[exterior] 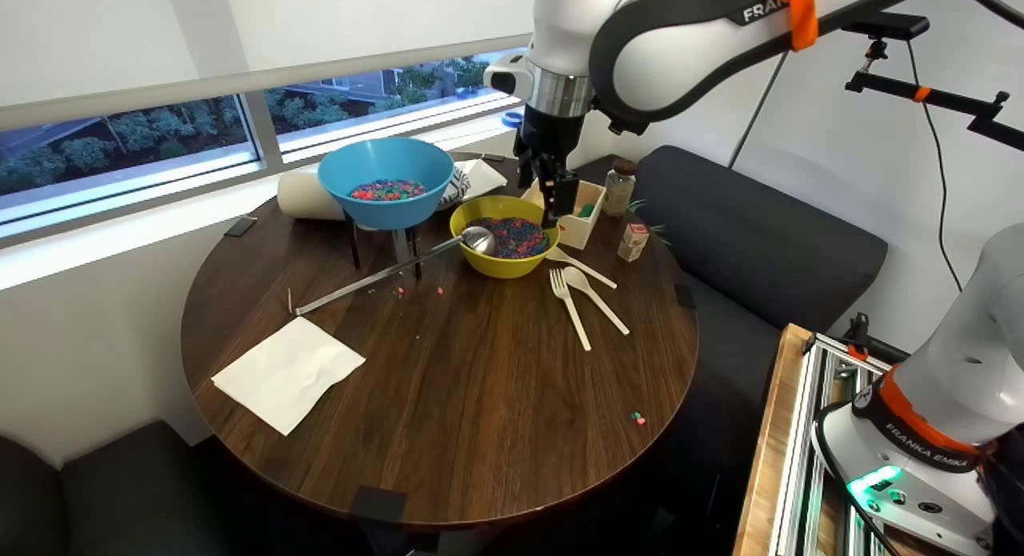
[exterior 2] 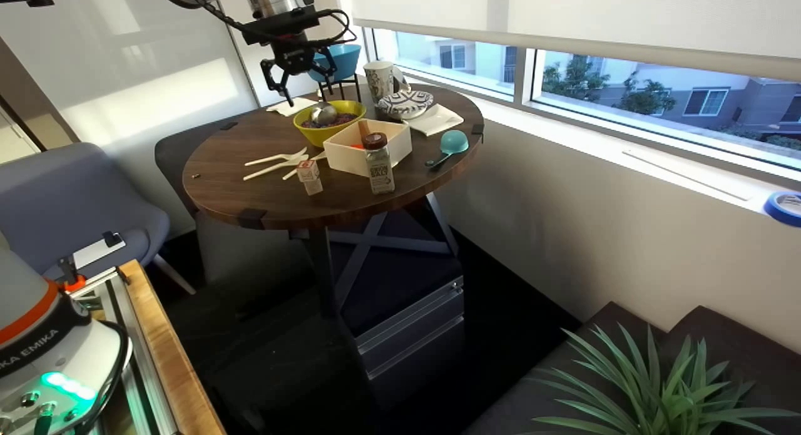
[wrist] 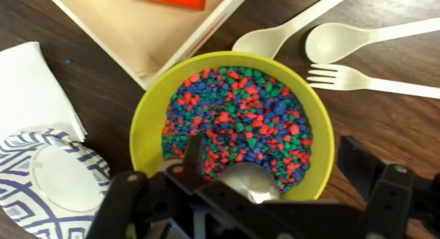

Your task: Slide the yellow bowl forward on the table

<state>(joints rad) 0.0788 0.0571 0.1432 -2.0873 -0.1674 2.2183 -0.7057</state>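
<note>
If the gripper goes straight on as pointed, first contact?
Likely the coloured pieces in the yellow bowl, under one fingertip; the other looks outside it. Depth's unclear; the ladle could come first.

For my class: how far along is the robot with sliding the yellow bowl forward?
Done: the hand hangs open over the yellow bowl; no slide can be confirmed.
Under way: it looks lined up with the rim; the wrist view shows one finger over the coloured pieces, the other beyond that edge. Nothing is gripped.
Left, probably: lower, take the rim, slide forward across the table.

Arm base (exterior: 928, 460) w/ “FRANKA EMIKA”; link (exterior: 720, 40) “FRAN…”; jar lbl (exterior 2: 380, 170) “SALT”
</note>
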